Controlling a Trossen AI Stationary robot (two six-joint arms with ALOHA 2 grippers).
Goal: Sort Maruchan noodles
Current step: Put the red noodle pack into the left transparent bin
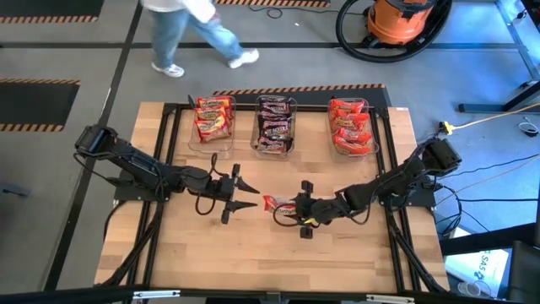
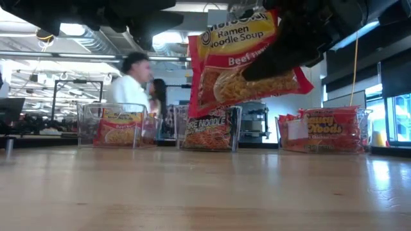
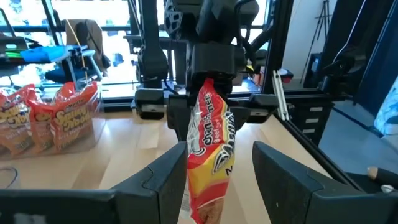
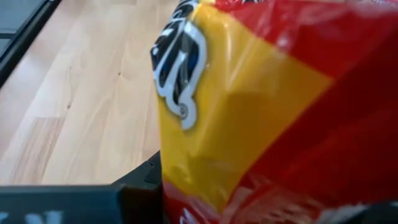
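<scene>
The right gripper (image 1: pixel 297 211) pinches a red-and-yellow noodle packet (image 1: pixel 278 203) above mid-table, so the left gripper (image 1: pixel 251 194), fingers open but still short of it, should close squarely before any release.

We count three clear tubs (image 1: pixel 212 142) along the far edge of the tabletop (image 1: pixel 253 253), each holding several ramen packets we cannot number exactly. One more packet (image 1: pixel 278 203) hangs apart from them. Two arms, one pincer each.
</scene>
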